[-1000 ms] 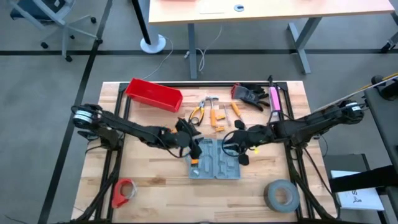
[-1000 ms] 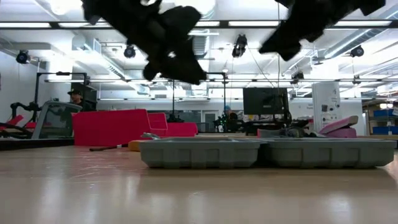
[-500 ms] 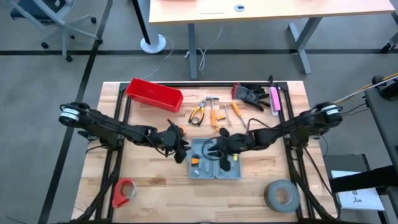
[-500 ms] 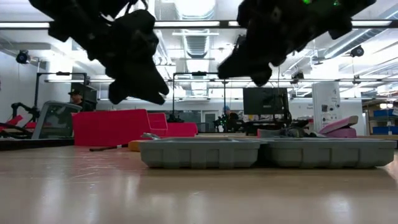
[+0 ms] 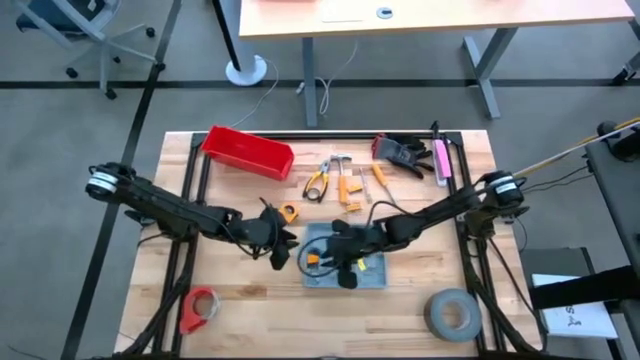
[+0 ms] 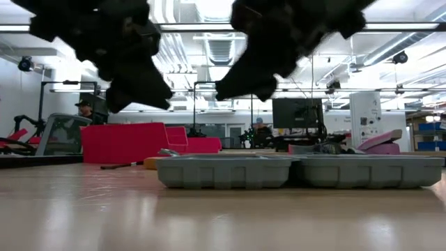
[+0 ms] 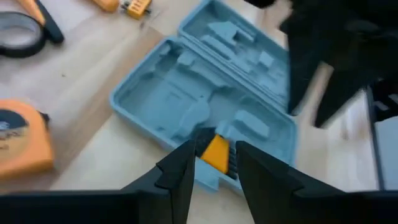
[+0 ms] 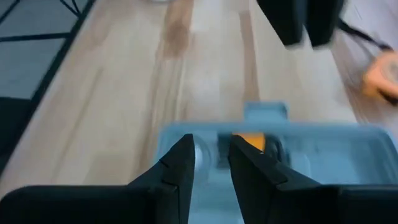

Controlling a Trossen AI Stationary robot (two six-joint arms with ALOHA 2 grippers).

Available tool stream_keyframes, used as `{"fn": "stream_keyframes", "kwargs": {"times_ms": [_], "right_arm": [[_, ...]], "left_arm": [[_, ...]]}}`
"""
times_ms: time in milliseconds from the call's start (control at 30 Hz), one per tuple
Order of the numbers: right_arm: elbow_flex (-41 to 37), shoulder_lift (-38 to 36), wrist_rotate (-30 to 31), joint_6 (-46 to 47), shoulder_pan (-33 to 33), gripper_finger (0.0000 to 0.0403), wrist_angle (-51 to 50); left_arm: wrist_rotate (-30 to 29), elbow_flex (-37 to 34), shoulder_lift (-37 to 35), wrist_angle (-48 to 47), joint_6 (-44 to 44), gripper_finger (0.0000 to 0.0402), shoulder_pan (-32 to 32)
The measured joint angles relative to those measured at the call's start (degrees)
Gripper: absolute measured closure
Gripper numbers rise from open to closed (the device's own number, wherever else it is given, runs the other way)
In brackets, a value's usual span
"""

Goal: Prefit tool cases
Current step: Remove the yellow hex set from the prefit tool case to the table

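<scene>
— On the wooden table (image 5: 250,290), near its middle, the tool case (image 5: 345,258) is laid open and flat, its two halves side by side and its long axis running across the table between the arms.

— Which gripper is placed nearer to it?

— The right gripper (image 5: 318,258) is held directly above the case's left half; the left gripper (image 5: 283,250) is kept just beside the case's left edge, so the case lies to its right. Both are raised clear of the case, as is shown in the low view.

— And the fingers?

— A narrow gap is seen between each pair, with nothing held. A small orange tool (image 7: 216,152) is seated in a recess at the case's left end, below both grippers.
</scene>
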Motion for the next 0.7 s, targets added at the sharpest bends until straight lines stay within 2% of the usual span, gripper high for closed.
{"fn": "stream_keyframes", "kwargs": {"times_ms": [133,267,433,600,700], "right_arm": [[4.92,2.81,0.03,-2.89,-0.16,0.0303,-5.66],[9.15,5.85,0.00,-5.53,-0.74,0.0283,-10.23],[10.21,7.01,0.00,-5.95,-2.06,0.0264,-11.39],[10.19,7.69,-0.17,-6.80,-3.46,0.0249,-11.20],[10.45,8.80,-3.44,-7.70,-4.34,0.0239,-10.98]], "left_arm": [[0.59,-1.98,-1.27,0.40,-3.49,0.0280,-0.99],[3.61,-3.47,-0.06,0.33,-7.80,0.0276,-1.41],[4.54,-4.26,2.97,1.98,-11.42,0.0269,-2.64],[4.98,-3.77,7.17,9.62,-12.19,0.0261,-3.04],[5.12,-3.75,9.21,12.84,-12.20,0.0258,-3.04]]}}
